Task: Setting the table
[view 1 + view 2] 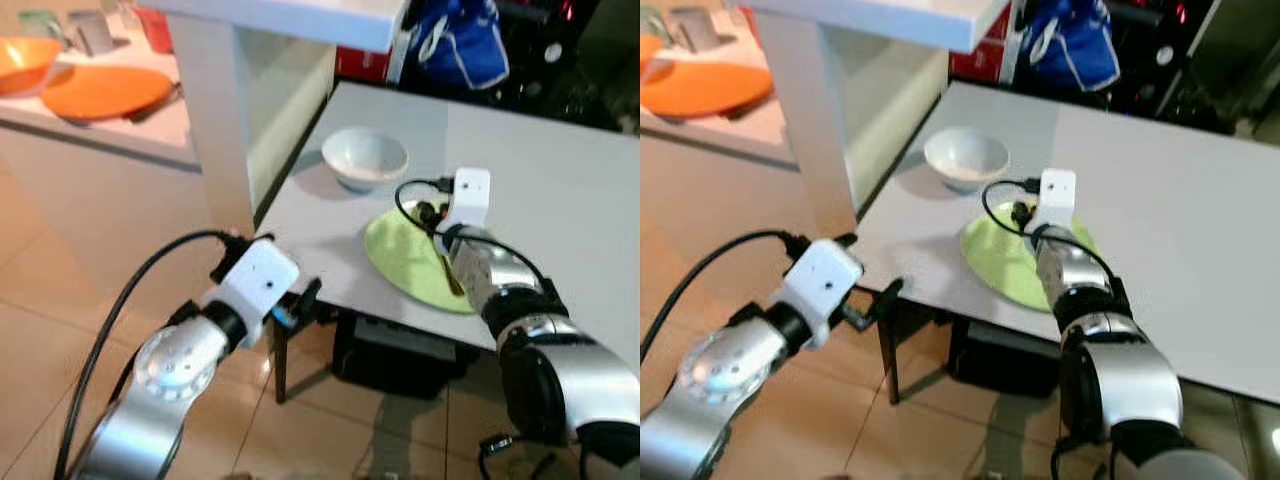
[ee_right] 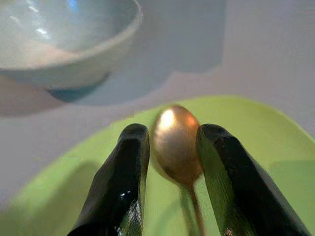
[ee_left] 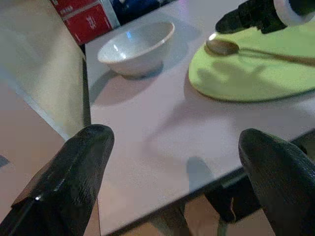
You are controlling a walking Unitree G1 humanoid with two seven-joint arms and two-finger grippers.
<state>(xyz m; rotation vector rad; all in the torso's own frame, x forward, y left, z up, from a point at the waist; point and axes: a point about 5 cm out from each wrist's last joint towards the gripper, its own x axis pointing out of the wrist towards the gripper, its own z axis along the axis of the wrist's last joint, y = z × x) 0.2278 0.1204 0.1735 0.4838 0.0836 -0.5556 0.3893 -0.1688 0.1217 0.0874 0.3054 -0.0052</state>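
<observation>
Right pincer (image 2: 172, 147) sits over the green plate (image 3: 256, 73), fingers narrowly apart around the gold spoon (image 2: 175, 142); actual grip unclear. Left pincer (image 3: 172, 172) wide open, empty, at the bench (image 1: 560, 190) edge near the bowl (image 1: 364, 156). Red box (image 3: 83, 17) print unreadable.

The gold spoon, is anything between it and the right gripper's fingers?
Nothing visible. The gold spoon lies on the green plate, and the right gripper straddles its bowl, one black finger on each side. The white bowl stands apart, beyond the plate.

Spoon (image 3: 256, 51) on plate (image 1: 400, 262), bowl (image 1: 364, 156) behind.
</observation>
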